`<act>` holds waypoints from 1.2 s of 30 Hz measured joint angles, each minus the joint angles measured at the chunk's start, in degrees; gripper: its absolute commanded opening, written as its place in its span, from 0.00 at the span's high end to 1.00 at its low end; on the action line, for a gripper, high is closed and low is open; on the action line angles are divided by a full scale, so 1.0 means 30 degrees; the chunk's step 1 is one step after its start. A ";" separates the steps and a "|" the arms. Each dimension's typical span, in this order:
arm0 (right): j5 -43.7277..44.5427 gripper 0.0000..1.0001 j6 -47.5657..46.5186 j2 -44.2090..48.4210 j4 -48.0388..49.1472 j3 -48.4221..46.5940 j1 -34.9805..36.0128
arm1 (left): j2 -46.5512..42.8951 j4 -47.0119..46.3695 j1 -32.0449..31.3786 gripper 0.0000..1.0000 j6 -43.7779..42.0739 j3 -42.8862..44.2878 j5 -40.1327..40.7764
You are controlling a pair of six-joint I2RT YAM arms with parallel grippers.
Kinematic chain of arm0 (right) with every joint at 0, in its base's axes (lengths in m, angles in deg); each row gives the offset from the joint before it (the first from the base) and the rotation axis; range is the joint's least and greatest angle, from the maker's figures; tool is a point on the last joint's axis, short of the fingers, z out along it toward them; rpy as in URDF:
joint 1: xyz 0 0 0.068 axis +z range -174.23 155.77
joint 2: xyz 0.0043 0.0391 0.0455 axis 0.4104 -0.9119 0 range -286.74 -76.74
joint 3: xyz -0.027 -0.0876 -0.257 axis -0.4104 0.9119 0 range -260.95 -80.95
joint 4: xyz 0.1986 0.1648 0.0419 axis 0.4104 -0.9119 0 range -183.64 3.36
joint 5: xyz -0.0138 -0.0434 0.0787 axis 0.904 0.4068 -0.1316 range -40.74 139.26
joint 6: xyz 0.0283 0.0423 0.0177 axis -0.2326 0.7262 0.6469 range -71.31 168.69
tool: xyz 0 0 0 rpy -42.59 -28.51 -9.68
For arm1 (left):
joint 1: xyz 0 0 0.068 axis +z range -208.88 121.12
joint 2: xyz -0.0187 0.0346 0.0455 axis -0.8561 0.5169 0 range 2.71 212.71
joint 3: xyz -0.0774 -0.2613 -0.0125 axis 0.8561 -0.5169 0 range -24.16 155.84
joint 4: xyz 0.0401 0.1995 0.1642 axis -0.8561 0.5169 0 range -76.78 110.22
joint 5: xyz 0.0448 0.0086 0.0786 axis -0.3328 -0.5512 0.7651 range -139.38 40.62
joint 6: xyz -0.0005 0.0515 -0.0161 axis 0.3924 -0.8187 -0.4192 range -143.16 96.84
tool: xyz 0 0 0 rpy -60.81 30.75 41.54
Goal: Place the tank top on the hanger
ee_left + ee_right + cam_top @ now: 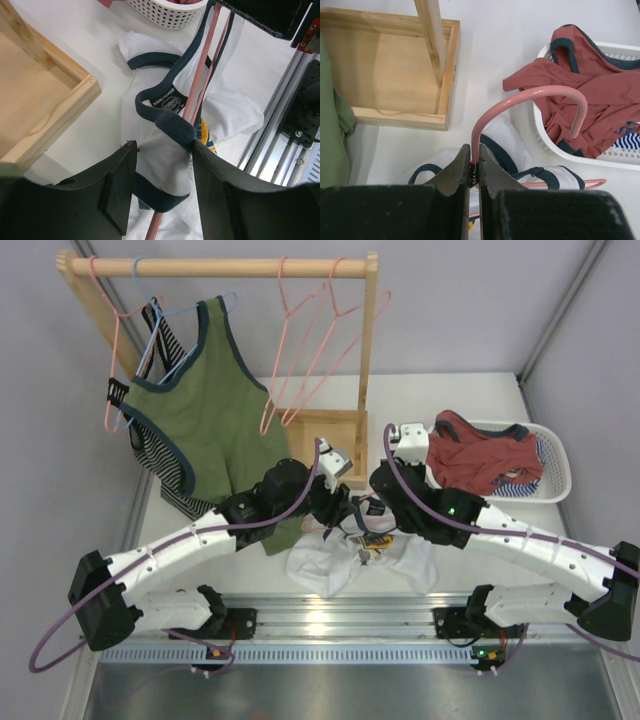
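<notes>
Left of centre, the left tool (164, 150) stands spread around a navy strap (172, 130) of the tank top (235, 110), which lies crumpled on the surface (85, 30) between the arms. Under that strap runs the hanger (200, 85), whose neck the right tool (474, 155) pinches just below the hook. Being limp, light cloth, the top would likely sag and slip; the firmer trimmed strap looks the best hold.
</notes>
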 measured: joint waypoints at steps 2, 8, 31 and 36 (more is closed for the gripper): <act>0.0000 1.00 0.0000 0.0000 0.0000 0.0000 0.0000 | -0.0080 0.0073 -0.0066 0.45 -0.0226 0.0095 0.0226; -0.0022 1.00 -0.0007 -0.0007 0.0000 -0.0015 0.0073 | -0.0284 0.0131 -0.0146 0.39 -0.0794 0.0182 0.0481; -0.0087 1.00 -0.0342 -0.0284 -0.0080 -0.0758 0.0153 | 0.1392 -0.1734 -0.0160 0.83 -0.0554 -0.0364 -0.0517; 0.0102 1.00 -0.0576 -0.0495 -0.0095 -0.0772 0.0168 | 0.1377 -0.2397 -0.0619 1.00 -0.0459 -0.0772 -0.1290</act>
